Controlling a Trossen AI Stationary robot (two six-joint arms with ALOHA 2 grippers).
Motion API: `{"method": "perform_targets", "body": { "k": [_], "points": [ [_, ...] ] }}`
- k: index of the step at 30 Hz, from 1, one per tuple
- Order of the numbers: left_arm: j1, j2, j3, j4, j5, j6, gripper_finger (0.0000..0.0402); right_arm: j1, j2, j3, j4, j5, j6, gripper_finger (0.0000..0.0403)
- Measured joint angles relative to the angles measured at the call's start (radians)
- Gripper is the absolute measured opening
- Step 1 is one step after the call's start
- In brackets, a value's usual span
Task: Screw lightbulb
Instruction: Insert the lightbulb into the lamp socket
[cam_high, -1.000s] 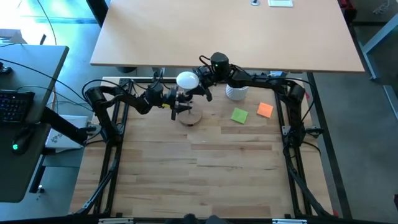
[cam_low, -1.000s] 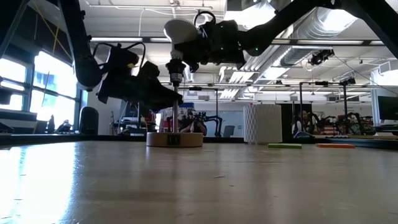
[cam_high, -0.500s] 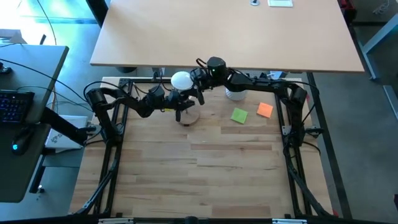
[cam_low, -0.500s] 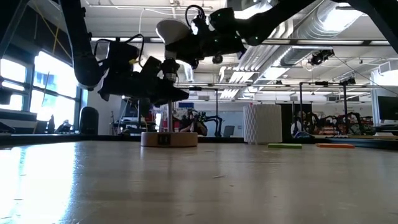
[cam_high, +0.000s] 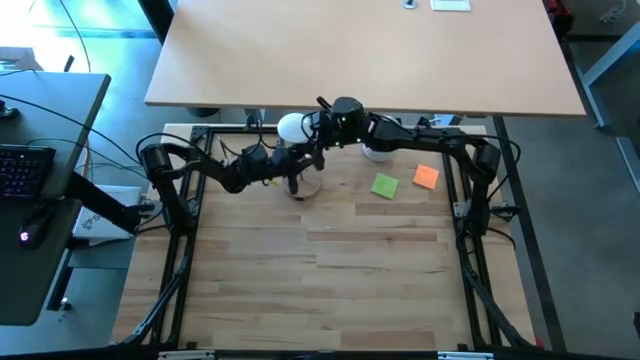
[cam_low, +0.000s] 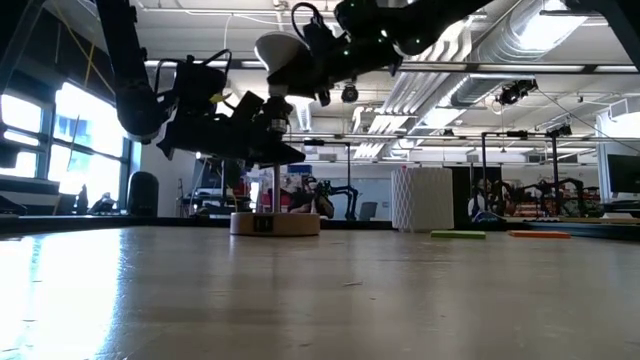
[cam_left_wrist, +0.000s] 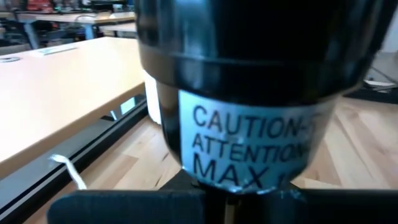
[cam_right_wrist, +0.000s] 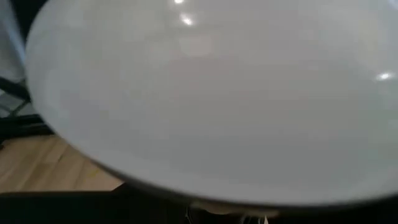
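While the left gripper (cam_high: 288, 176) is clamped tight on the thin stem of the black socket (cam_low: 273, 118), the right gripper (cam_high: 312, 133) holds the lightbulb (cam_high: 291, 127) by its frosted globe, directly above that socket. In the low view the bulb (cam_low: 280, 50) tilts a little, its narrow neck pointing down into the socket's mouth; whether the threads have caught cannot be told. The left wrist view is filled by the socket's barrel (cam_left_wrist: 249, 93), with a white caution label (cam_left_wrist: 249, 149) on it. The right wrist view shows little but the white globe (cam_right_wrist: 205, 93), pressed close between that arm's fingers.

Below the left gripper, one round wooden base (cam_low: 275, 223) sits flat on the table (cam_high: 330, 270), carrying the stem upward. Just beyond the right gripper, under its arm, stands one white ribbed cup (cam_high: 378, 152). Farther to that same side lie two sticky notes, one green (cam_high: 385, 185) and one orange (cam_high: 427, 177), near each other but apart. One lightbulb, one socket, one cup and two notes are all that rest within the arms' reach on the wooden tabletop.
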Motion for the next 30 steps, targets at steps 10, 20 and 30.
{"method": "perform_targets", "body": {
  "k": [10, 20, 30],
  "points": [
    [-0.041, -0.002, 0.000, -0.004, -0.134, -0.005, 0.0008, 0.054, -0.005, 0.003, -0.029, 0.202, 0.117, 0.0146],
    [-0.059, -0.003, 0.004, -0.012, -0.163, 0.033, 0.0009, 0.094, -0.005, 0.088, -0.194, 0.350, 0.162, 0.0143],
    [-0.060, -0.003, 0.007, -0.025, -0.160, 0.061, 0.0016, 0.108, 0.002, 0.136, -0.270, 0.381, 0.137, 0.0144]
  ]
}}
